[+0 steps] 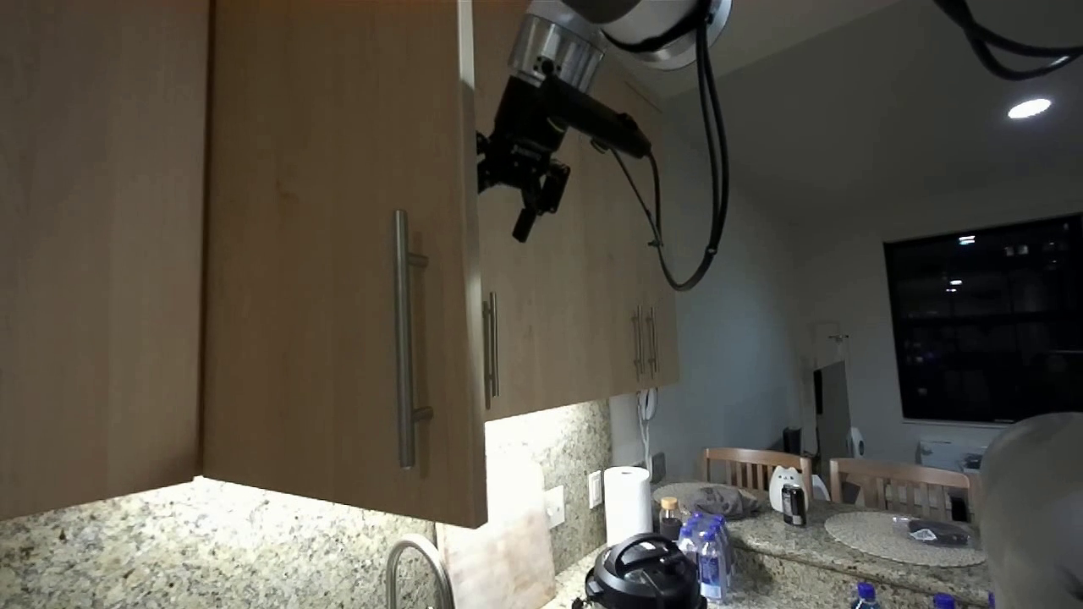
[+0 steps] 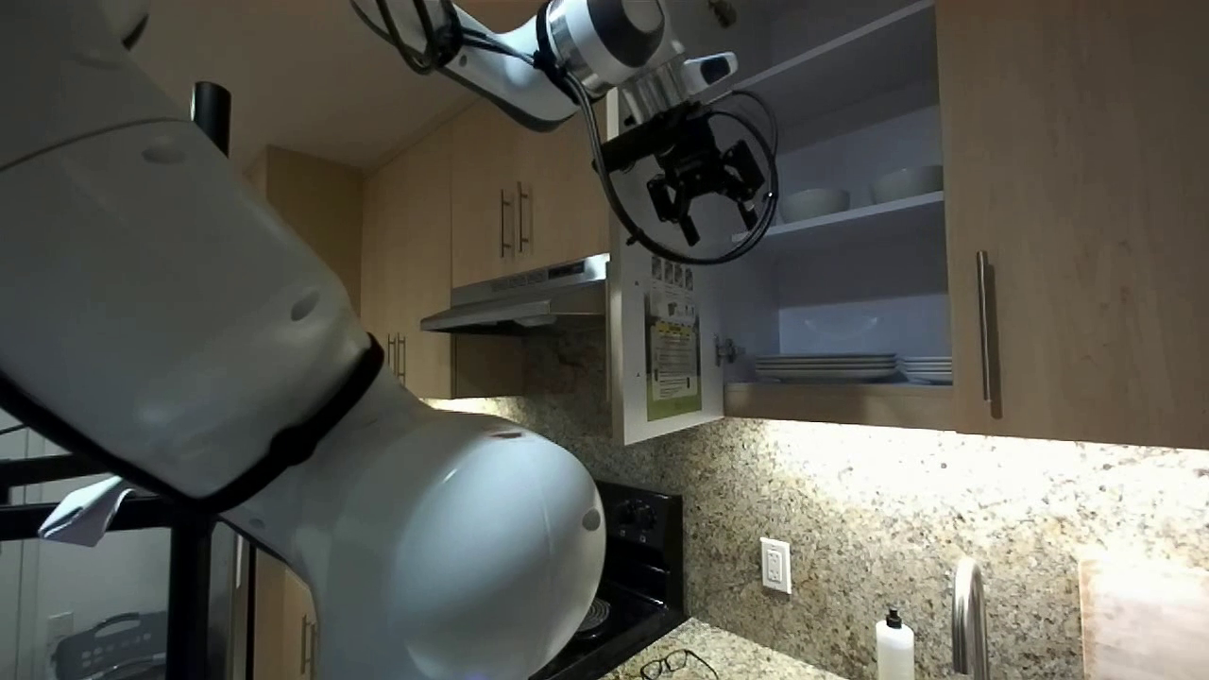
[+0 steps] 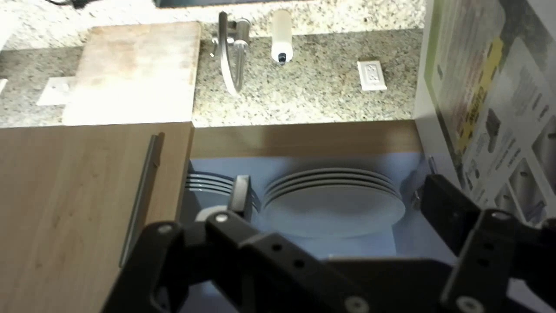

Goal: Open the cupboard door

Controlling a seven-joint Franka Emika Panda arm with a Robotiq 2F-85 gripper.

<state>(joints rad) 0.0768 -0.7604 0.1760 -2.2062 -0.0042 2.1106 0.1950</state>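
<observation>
While the tool hangs before the cupboard, jaws parted and released, there's the door, standing well out from the cupboard front (labels on its inner face!), and deeper in, plates stacked at the bottom, bowls on the shelf above.

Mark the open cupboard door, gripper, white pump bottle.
Open cupboard door (image 1: 317, 254): in an exterior view, on its outer face.
Gripper (image 2: 721, 224): in an exterior view, midway between its fingertips.
White pump bottle (image 3: 282, 32): in the wrist view, on its body.
</observation>
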